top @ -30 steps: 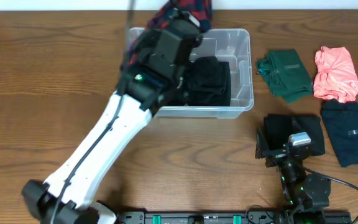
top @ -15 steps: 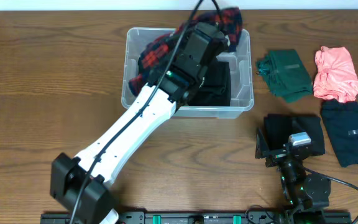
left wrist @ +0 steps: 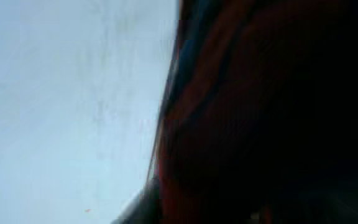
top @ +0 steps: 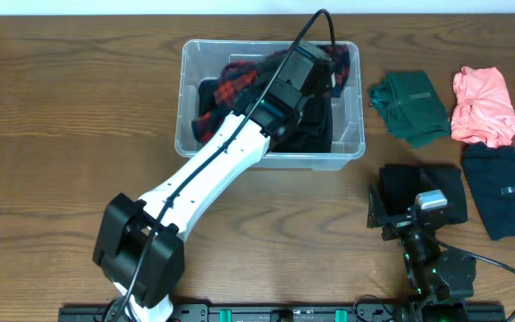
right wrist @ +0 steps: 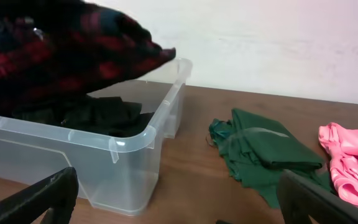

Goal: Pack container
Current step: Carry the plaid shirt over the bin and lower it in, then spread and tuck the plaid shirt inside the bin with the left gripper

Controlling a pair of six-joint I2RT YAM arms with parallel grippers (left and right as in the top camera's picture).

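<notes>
Left gripper (top: 309, 72) is buried in a red plaid cloth (top: 235, 80), and its own camera shows just a pale surface beside a dark red blur, so I honestly can't tell if the jaws are apart or clamped. All around it is the container (top: 190, 98), with the plaid hanging within its rims around the gripper and a black garment (top: 316, 125) underneath. Right gripper (right wrist: 176, 199) hovers above the table (top: 79, 134) with its fingers spread wide, holding nothing. The container is ahead of it to the left, a green cloth (right wrist: 260, 155) is just in front, and a pink cloth (right wrist: 350, 165) is off to the right.
</notes>
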